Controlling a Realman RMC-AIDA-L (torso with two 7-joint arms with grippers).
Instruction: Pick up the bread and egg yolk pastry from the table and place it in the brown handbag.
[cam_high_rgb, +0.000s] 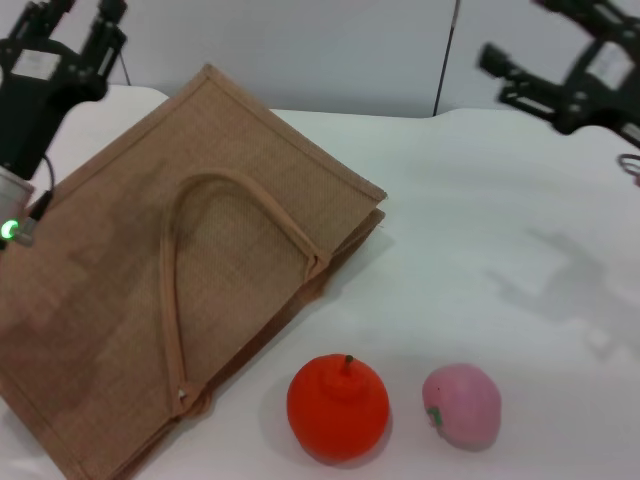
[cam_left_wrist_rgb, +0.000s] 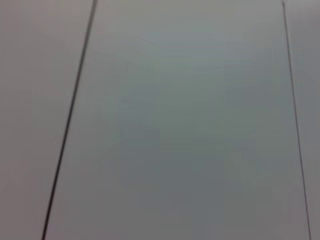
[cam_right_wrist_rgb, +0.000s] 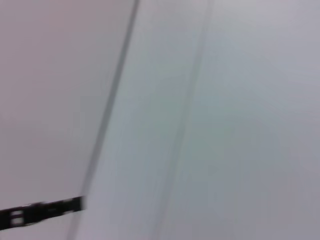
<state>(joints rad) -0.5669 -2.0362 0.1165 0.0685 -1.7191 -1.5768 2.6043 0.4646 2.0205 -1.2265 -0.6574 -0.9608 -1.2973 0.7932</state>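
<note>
Brown handbag (cam_high_rgb: 120, 300) lies flat, near corner cut off

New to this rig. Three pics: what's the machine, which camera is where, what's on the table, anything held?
It is a two-armed robot with a gripper on each arm. The head view looks down from the robot's head: the left gripper is raised at the far left above the brown handbag, and the right gripper is raised at the far right. Neither holds anything visible.

The handbag lies flat on the white table. Near its front corner sit an orange fruit and a pink peach-like ball. No bread or pastry is in view.

The two wrist views show pale panels with dark seams, and the right one also a black bar-like object at its lower left edge.
</note>
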